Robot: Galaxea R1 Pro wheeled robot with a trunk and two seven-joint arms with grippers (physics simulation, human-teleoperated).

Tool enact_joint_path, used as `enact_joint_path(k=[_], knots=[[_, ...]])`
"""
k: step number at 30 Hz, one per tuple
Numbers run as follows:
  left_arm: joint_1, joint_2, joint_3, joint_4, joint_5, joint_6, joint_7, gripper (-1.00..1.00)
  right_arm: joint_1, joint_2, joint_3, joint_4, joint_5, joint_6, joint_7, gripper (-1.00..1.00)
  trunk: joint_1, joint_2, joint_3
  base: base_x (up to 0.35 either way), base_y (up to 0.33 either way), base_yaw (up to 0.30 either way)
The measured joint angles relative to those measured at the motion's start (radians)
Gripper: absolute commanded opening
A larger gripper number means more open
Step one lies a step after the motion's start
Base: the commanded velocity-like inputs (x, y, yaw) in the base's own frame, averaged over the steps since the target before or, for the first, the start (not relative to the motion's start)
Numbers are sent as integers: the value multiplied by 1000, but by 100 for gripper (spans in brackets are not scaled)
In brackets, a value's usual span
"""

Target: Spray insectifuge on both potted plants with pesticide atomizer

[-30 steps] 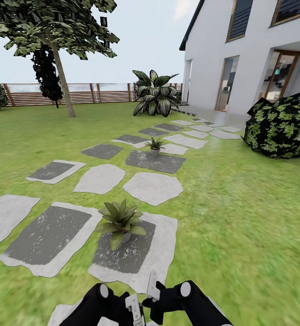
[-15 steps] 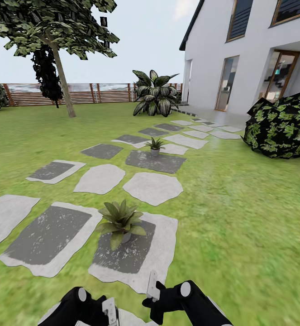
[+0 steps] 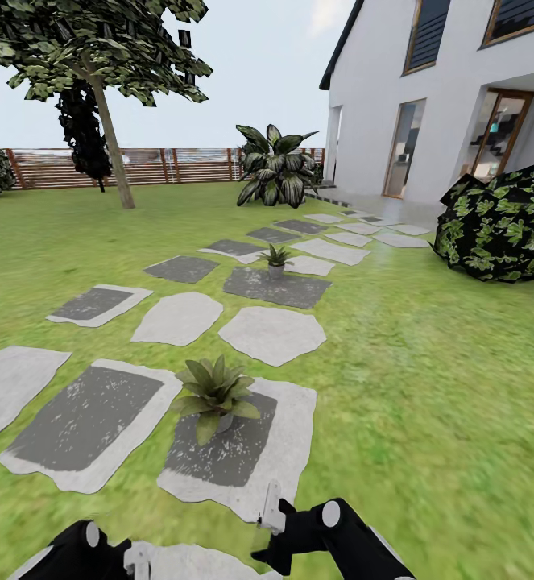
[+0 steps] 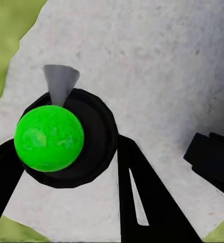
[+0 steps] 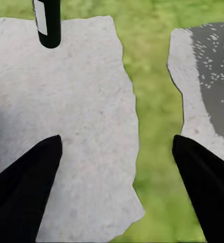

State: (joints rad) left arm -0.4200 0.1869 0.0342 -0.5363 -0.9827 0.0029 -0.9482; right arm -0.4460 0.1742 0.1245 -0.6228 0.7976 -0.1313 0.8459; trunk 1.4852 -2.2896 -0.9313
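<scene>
Two potted plants: near (image 3: pixel 215 395), far (image 3: pixel 276 259). Left gripper (image 4: pixel 66 167) clamps one pesticide atomizer (image 4: pixel 49 137); right gripper (image 5: pixel 117 187) spread, empty.

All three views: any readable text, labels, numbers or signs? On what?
None readable.
The pesticide atomizer between the left gripper's fingers shows a plain green top and dark collar, its white label unreadable.
The house, fence and stepping stones carry no lettering or signs.
</scene>
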Motion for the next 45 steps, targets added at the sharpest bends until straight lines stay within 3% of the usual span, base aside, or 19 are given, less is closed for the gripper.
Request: enact_joint_path(k=[5,7,10,12,14,17,18,20,21,22,24,28,30,32,35,37,42,45], knots=[[0,6,6,27,4,4,35,-100,0,0,-1,-1,0,-1,-7,100,0,0,0,0,0,0],[0,3,44,30,26,6,82,-100,0,0,-5,0,-1,-2,-40,100,0,0,0,0,0,0],[0,-4,162,38,65,10,163,-100,3,-38,-51,26,-2,-2,-121,100,0,0,0,0,0,0],[0,-5,219,50,74,11,191,-100,5,-49,-110,71,-2,-3,-157,100,0,0,0,0,0,0],[-1,-9,280,59,79,12,215,-100,5,-55,-231,132,-2,-3,-246,100,0,0,0,0,0,0],[0,-14,336,63,81,14,234,-100,6,-64,-359,196,-1,-5,-372,100,0,0,0,0,0,0],[-1,-19,358,64,82,15,240,-100,7,-80,-408,238,0,-9,-448,100,0,0,0,0,0,0],[-1,-23,369,64,82,19,242,-100,7,-95,-432,266,-2,-18,-502,100,0,0,0,0,0,0],[-4,-28,376,64,87,50,243,-100,8,-108,-460,298,0,-51,-586,100,0,0,0,0,0,0],[-5,-29,378,63,96,70,244,-100,9,-112,-473,307,0,-64,-625,100,0,0,0,0,0,0],[-8,-30,377,55,142,125,244,-100,18,-122,-528,319,2,-91,-742,100,0,0,0,0,0,0],[-13,-31,377,49,182,151,244,-100,30,-126,-573,321,-3,-114,-822,100,0,0,0,0,0,0],[-16,-31,377,47,194,168,245,-100,32,-128,-600,321,-9,-120,-842,100,0,0,0,0,0,0],[-17,-35,377,46,202,217,249,-100,34,-144,-651,320,-39,-124,-853,100,0,0,0,0,0,0],[-19,-38,374,45,208,284,255,-100,34,-173,-705,319,-119,-123,-856,100,0,0,0,0,0,0],[-22,-45,375,44,209,299,273,-100,34,-181,-716,318,-164,-123,-854,100,0,0,0,0,0,0],[-16,-87,376,45,211,304,376,-100,35,-184,-719,319,-181,-124,-853,100,0,0,0,0,0,0],[-9,-108,377,52,218,303,405,-100,35,-181,-720,320,-184,-124,-854,100,0,0,0,84,0,0]])
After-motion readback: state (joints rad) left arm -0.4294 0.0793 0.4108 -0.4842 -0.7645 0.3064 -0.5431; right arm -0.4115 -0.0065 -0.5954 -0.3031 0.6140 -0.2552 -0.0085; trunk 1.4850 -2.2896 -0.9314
